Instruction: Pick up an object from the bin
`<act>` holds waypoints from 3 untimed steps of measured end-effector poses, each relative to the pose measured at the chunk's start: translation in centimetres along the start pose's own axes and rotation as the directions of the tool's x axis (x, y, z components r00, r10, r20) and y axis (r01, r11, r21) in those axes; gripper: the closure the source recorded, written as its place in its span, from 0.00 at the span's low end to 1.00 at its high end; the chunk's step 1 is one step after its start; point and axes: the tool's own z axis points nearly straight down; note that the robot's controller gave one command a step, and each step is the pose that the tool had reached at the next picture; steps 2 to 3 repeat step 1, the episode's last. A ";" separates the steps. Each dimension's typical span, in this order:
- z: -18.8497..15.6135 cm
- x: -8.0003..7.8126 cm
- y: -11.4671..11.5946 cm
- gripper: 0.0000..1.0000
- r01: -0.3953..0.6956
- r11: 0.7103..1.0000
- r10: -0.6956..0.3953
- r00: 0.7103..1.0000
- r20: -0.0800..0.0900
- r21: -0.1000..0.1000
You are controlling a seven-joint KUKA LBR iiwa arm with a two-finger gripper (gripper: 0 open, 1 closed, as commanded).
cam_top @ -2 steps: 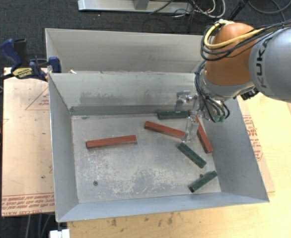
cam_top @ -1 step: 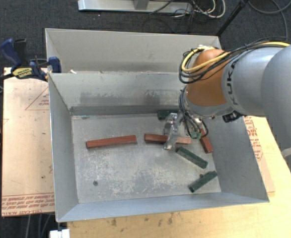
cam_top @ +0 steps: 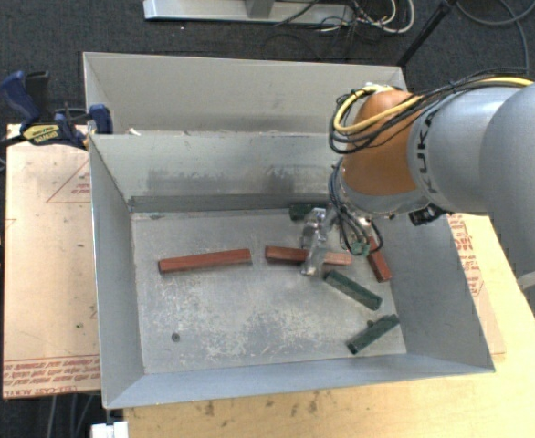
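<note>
Right now my gripper (cam_top: 314, 261) sits low over the middle red-brown bar (cam_top: 284, 255), presumably lined up for grasping; how wide it stands I cannot tell.

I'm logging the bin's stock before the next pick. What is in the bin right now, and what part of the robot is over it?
bin: one, grey metal, middle of the view
long block: one, red-brown, flat on the floor, left of centre
middle block: one, red-brown, centre of the floor, partly under the arm's tip
short block: one, red-brown, just right of the arm's tip, partly hidden
back green block: one, dark green, by the back wall, partly hidden
slanted green block: one, dark green, right of centre
front green block: one, dark green, near the front right
arm: one, silver, orange wrist cover, yellow cables, reaching in from the right
</note>
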 end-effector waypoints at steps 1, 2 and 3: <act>-13.7 -0.3 1.3 1.00 0.021 1.000 -0.021 1.000 0.001 0.000; -13.7 -0.3 1.3 1.00 0.021 1.000 -0.021 1.000 0.001 0.000; -13.7 -0.3 1.3 1.00 0.021 1.000 -0.021 1.000 0.001 0.000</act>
